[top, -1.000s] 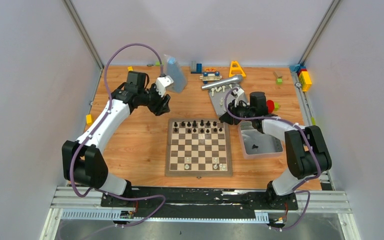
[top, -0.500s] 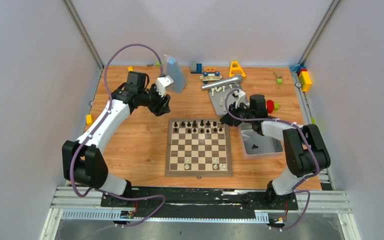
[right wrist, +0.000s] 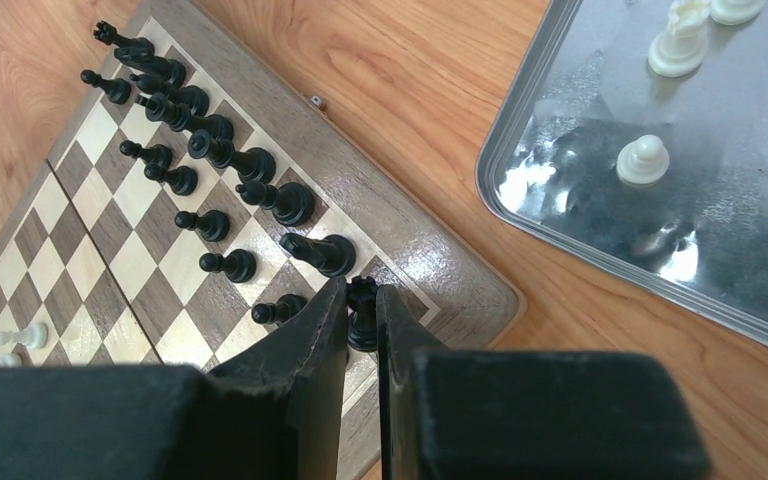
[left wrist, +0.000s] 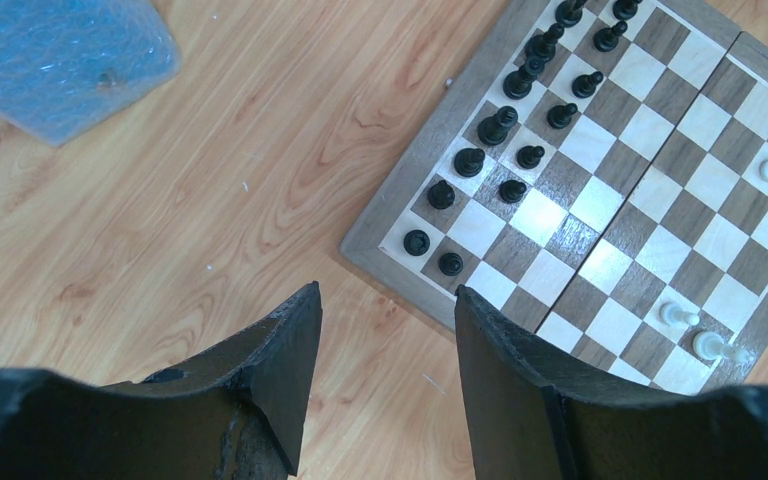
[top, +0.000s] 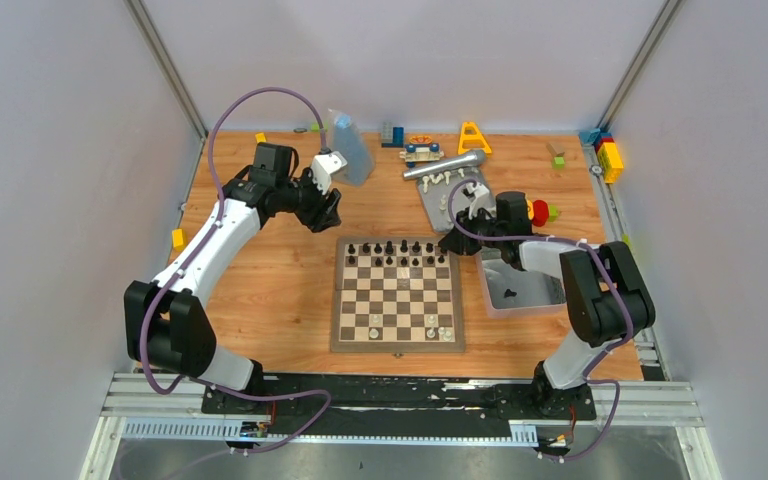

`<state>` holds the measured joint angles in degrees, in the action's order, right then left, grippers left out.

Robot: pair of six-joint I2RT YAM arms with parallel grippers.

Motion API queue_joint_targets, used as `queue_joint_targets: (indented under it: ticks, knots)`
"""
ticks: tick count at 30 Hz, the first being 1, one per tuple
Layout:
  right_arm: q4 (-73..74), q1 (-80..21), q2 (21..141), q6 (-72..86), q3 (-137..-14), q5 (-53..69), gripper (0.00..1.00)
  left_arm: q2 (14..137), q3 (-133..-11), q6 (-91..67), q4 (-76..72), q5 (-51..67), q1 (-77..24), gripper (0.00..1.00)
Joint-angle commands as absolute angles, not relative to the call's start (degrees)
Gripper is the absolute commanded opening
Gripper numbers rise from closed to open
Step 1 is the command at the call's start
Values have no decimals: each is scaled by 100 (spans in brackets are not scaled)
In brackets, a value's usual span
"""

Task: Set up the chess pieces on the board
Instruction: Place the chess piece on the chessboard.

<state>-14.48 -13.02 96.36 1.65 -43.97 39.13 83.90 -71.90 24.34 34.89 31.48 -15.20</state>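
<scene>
The board (top: 397,293) lies mid-table, with black pieces (left wrist: 497,126) along its two far rows and a few white ones (left wrist: 677,315) nearside. The left gripper (left wrist: 385,293) hangs spread wide beside the far-left corner. The right gripper (right wrist: 360,290) pinches a black piece (right wrist: 362,330) at the far-right corner.

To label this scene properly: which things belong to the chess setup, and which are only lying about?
Belong: board; black pieces on it; white pieces in the grey tray; black piece in the right pincer.
Lying about: blue bag; yellow stand; silver tool; coloured blocks.
</scene>
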Motion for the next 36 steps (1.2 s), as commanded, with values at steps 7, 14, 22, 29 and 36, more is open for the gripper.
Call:
queue_joint_targets:
  ticks: [7,14,22,29,36]
  knots:
    - [-1819,-1459,9660,93,-4444,3789,6,8284,-7236,2386,3403,3303,-1494,60]
    - [-1867,-1466,9628,31,-4391,3665,9,8292,-7216,2404,3419,3320,-1494,60]
    - [-1881,-1465,9666,35,-4377,3630,11,8332,-7241,2400,3459,3345,-1494,60]
    - [-1810,-1465,9721,29,-4397,3624,14,8322,-7260,2409,3480,3327,-1494,61]
    - [-1787,-1463,9721,52,-4386,3623,17,8308,-7252,2417,3488,3316,-1494,61]
